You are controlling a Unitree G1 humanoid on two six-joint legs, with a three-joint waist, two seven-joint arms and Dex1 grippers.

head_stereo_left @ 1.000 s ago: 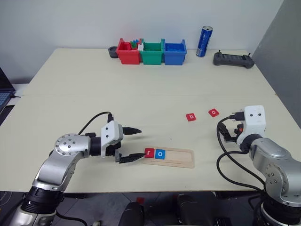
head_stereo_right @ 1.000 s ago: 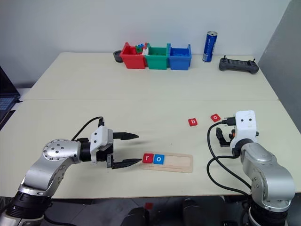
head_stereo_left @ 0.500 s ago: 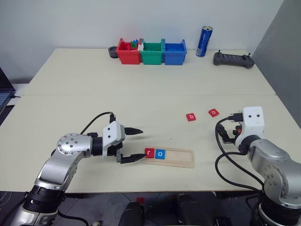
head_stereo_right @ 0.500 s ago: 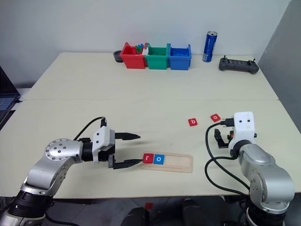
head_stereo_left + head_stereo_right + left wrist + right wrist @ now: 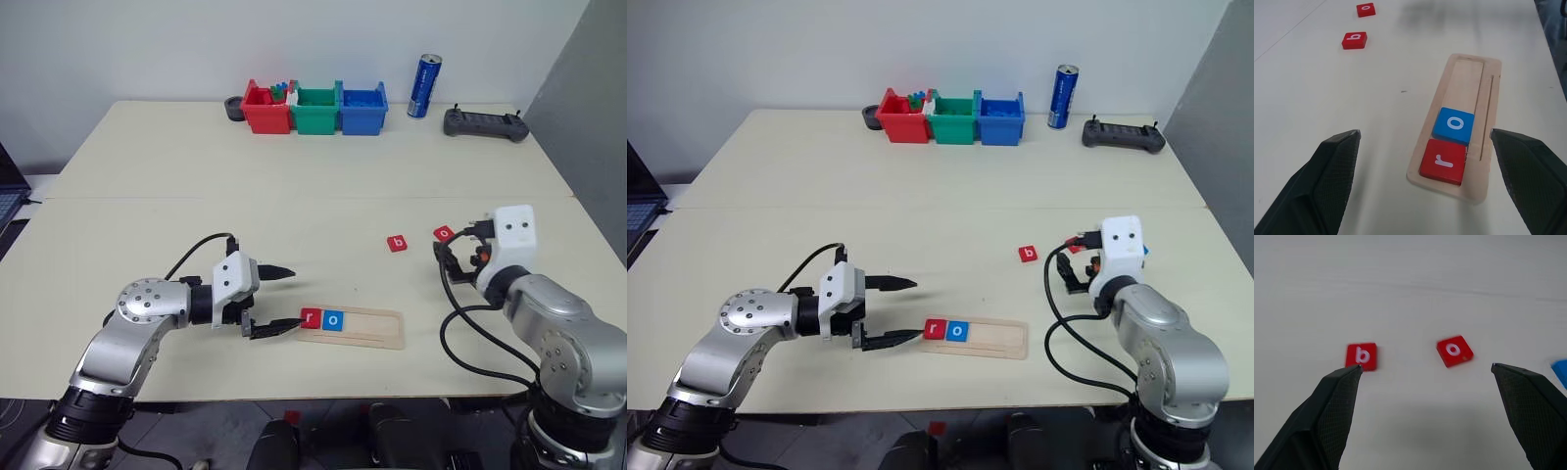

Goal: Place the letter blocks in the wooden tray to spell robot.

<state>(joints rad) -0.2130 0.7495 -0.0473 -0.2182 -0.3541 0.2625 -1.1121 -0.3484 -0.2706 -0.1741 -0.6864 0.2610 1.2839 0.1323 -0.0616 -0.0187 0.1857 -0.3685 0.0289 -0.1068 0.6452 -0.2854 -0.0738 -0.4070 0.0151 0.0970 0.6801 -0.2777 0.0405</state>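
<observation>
Both grippers wide open, right gripper (image 5: 1425, 377) over red tiles (image 5: 1454, 350).

Soft, even overhead light is falling on the pale worktop (image 5: 294, 196), casting faint shadows; the wrist views are looking slightly blurred.

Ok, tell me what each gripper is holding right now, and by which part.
Nothing is held. The left gripper stands open beside the wooden tray; the right gripper is open near the red o block.
</observation>
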